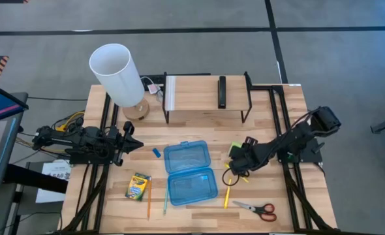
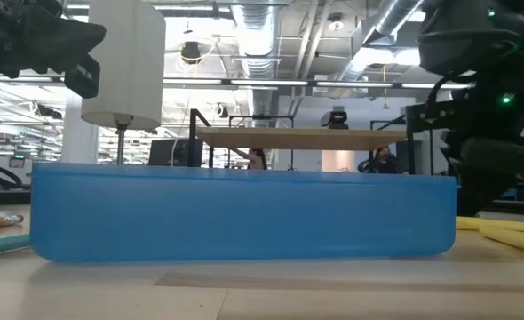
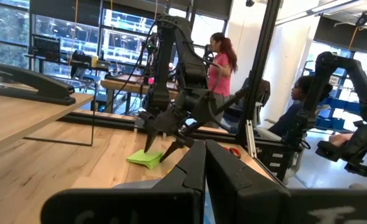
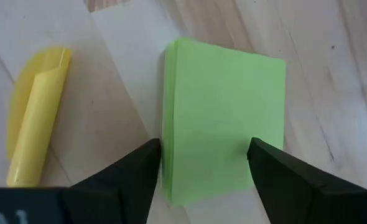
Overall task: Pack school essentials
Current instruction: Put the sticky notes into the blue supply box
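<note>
The lime-green sticky-note pad point(image 4: 224, 112) lies flat on the wooden table, right of the open blue case point(image 1: 189, 173). My right gripper point(image 4: 202, 146) is open and comes down on the pad point(image 3: 143, 159) from above, one finger at its left edge, the other over its top face. My left gripper point(image 1: 139, 143) is shut and waits at the table's left, touching nothing. Lying flat on the table are the crayon box point(image 1: 138, 186), two pencils point(image 1: 149, 205) beside it, the blue eraser point(image 1: 156, 153), a yellow pencil point(image 1: 227, 194) and the red-handled scissors point(image 1: 258, 209). My right gripper slants down over the sticky-note pad with its fingers apart. One fingertip point(image 4: 149, 155) is at the pad's side edge point(image 4: 168, 130), the other point(image 4: 261, 155) stands over its top face. The pad lies flat on the table. Whether the fingertips touch it, I cannot tell.
A white lamp point(image 1: 117, 75) stands at the far left. A wire shelf point(image 1: 209, 98) with a black stapler point(image 1: 222, 91) runs along the far edge. A yellow pencil end point(image 4: 34, 118) lies close beside the pad. People sit in the room beyond the table.
</note>
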Motion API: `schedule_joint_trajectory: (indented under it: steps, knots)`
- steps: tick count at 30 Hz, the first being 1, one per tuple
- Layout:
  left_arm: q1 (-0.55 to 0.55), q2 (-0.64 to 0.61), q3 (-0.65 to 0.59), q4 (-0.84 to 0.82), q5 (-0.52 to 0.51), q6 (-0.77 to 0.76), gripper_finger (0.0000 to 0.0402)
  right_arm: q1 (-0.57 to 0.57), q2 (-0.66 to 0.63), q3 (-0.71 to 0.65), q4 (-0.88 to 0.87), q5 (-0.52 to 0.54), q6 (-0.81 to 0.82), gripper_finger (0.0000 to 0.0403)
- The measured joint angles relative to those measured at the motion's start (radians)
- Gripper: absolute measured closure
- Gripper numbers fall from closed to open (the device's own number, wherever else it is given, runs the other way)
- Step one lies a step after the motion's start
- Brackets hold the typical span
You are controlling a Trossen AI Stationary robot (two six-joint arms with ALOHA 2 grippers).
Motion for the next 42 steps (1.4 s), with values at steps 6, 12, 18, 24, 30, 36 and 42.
schedule_joint_trajectory:
  steps: [6,12,18,24,30,36,42]
  knots:
    - [0.0,0.0,0.0,0.0,0.0,0.0,0.0401,-0.033,-0.006,-0.048,0.089,-0.067,-0.041,0.0167]
    - [0.0,0.0,0.0,0.0,0.0,0.0,0.0401,-0.032,-0.021,-0.054,0.09,-0.082,-0.067,0.0279]
    - [0.0,0.0,0.0,0.0,0.0,0.0,0.0401,-0.032,-0.075,-0.061,0.074,-0.085,-0.087,0.0387]
    - [0.0,0.0,0.0,0.0,0.0,0.0,0.0401,-0.032,-0.148,-0.063,0.045,-0.099,-0.063,0.0382]
    - [0.0,0.0,0.0,0.0,0.0,0.0,0.0401,-0.008,-0.231,-0.031,0.042,-0.098,-0.06,0.039]
    - [0.0,0.0,0.0,0.0,0.0,0.0,0.0401,0.05,-0.249,0.11,0.078,-0.077,-0.107,0.0385]
    - [0.0,0.0,0.0,0.001,0.0,0.0,0.0401,0.116,-0.168,0.26,0.209,-0.077,-0.234,0.0385]
